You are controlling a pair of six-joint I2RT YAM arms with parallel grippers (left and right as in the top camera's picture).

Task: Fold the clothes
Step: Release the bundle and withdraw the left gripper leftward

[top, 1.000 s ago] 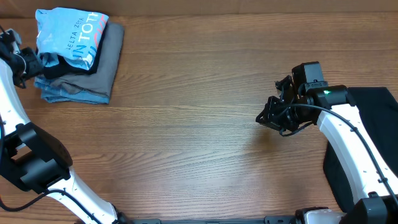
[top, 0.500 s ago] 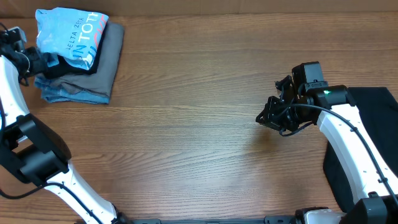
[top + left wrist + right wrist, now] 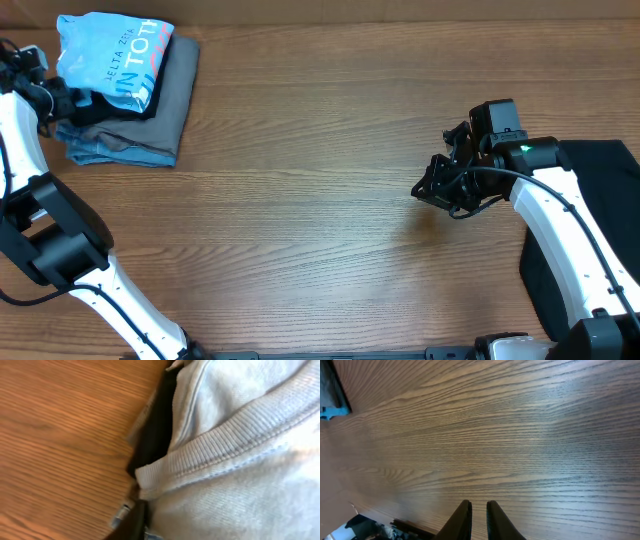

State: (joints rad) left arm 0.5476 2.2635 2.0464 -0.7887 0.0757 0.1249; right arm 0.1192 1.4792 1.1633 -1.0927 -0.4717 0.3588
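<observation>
The clothes lie in a folded stack at the table's far left corner. A light blue T-shirt with white and red-orange lettering is on top, over a black piece, a grey piece and a denim-blue piece. My left gripper is pressed into the stack's left edge. In the left wrist view the T-shirt's ribbed collar fills the picture right against one dark finger; the other finger is hidden under the fabric. My right gripper hovers slightly open over bare wood, holding nothing.
A large black garment lies at the table's right edge under my right arm. The wooden table stretches between the two arms. The table's far edge runs just behind the stack.
My left gripper has moved lower and a little farther back, closer into the stack's left edge. The right arm has not moved.
</observation>
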